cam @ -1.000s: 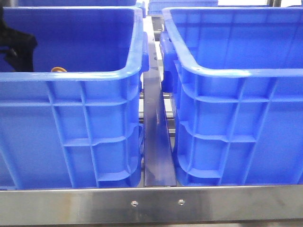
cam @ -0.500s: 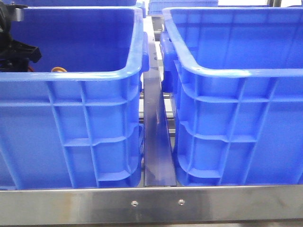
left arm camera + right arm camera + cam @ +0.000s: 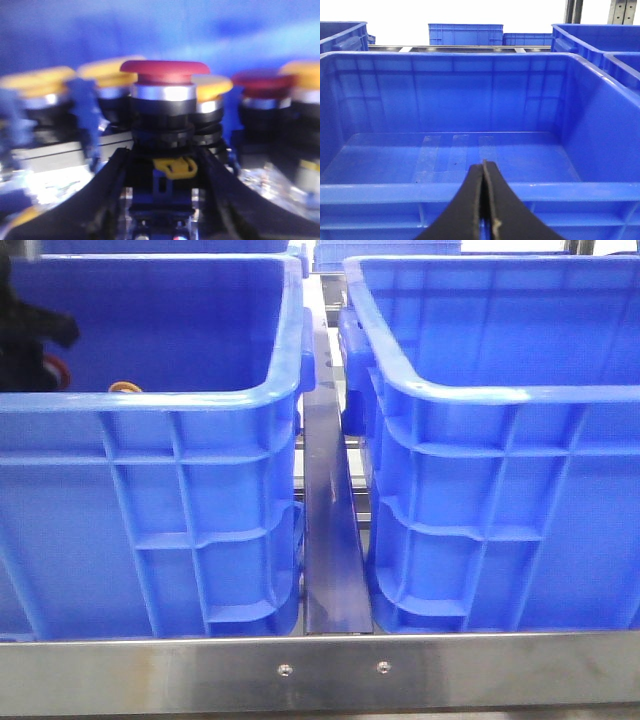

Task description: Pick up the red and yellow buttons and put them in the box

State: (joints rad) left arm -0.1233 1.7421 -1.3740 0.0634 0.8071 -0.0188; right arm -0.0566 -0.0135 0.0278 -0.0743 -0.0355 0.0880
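In the front view, two large blue ribbed plastic crates fill the frame: the left-hand crate [image 3: 150,490] holding the stock, and the right-hand box [image 3: 510,490] with a pale scuff on its front rim, where the buttons belong. The left gripper [image 3: 35,345] shows only as a dark shape at the far left edge, down inside the left crate; a sliver of orange [image 3: 124,387] peeps over the rim nearby. In the left wrist view, a glossy red mushroom-head button [image 3: 164,82] on a dark body with a silver collar stands at centre, its lower body between the black fingers [image 3: 105,200], which appear closed against it, though blur leaves the contact unsure. Yellow-capped buttons [image 3: 112,72] and another red one [image 3: 262,85] crowd close on both sides, so a lift could well drag or tip neighbours, or the grip low on the body could let the button swing or slip. In the right wrist view, the right gripper [image 3: 484,200] has its fingers pressed together, empty, low centre, facing the bare box; it risks nothing yet.
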